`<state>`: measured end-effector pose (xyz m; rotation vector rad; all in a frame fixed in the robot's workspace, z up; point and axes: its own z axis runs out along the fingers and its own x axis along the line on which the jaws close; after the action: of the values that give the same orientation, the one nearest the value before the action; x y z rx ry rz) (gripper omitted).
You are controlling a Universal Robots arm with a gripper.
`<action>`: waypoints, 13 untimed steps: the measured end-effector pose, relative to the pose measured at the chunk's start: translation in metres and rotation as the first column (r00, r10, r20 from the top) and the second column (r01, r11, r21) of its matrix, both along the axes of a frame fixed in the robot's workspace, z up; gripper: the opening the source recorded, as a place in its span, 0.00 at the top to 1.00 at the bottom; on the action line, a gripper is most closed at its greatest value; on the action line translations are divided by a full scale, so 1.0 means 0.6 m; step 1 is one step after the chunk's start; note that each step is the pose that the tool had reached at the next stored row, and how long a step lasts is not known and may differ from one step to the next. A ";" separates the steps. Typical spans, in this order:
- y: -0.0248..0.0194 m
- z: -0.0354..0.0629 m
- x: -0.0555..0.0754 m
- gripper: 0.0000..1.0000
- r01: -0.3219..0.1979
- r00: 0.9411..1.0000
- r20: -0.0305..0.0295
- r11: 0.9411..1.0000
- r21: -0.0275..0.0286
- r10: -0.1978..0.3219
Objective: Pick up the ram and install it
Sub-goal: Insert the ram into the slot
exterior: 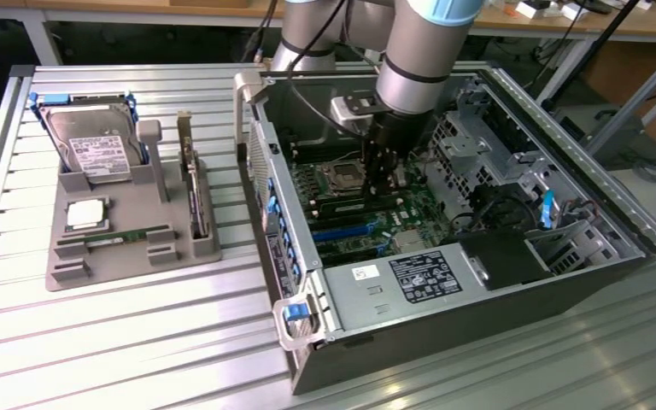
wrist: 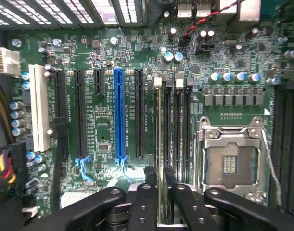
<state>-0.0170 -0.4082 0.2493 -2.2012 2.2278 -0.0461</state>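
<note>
A robot arm reaches down into an open computer case lying on its side on a slatted metal table, at the exterior view's right. Its gripper hangs low over the motherboard, just beside the processor socket.

Seen from the wrist, the ram stands edge-on in one of the memory slots, the one farthest from the empty socket in a bank of parallel slots. White latches sit at the slots' far ends. The gripper straddles the stick's near end. Its two black fingers are parted a little, one on each side of the thin green board, with a narrow gap showing on both sides, so the stick appears to sit in the slot rather than in a grip. On the other side of the ram runs a row of black expansion slots with one blue slot among them and a white slot beyond.

At the exterior view's left, well apart from the case, a grey tray carries a hard drive, a square silver processor and an upright card with a metal bracket.
</note>
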 end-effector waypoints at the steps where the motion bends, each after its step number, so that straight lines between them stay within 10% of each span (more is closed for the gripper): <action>1: 0.0031 0.003 0.001 0.81 0.000 1.000 0.000 1.000 0.000 0.000; 6: 0.0032 0.000 0.095 0.90 0.000 1.000 -0.010 1.000 0.000 0.000; 10: 0.0033 0.000 0.134 0.90 0.000 1.000 -0.012 1.000 0.000 0.000; 13: 0.0033 0.037 0.136 0.90 0.000 1.000 -0.012 1.000 0.000 0.000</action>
<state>0.0647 -0.4062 0.2714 -2.2076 2.2339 -0.0335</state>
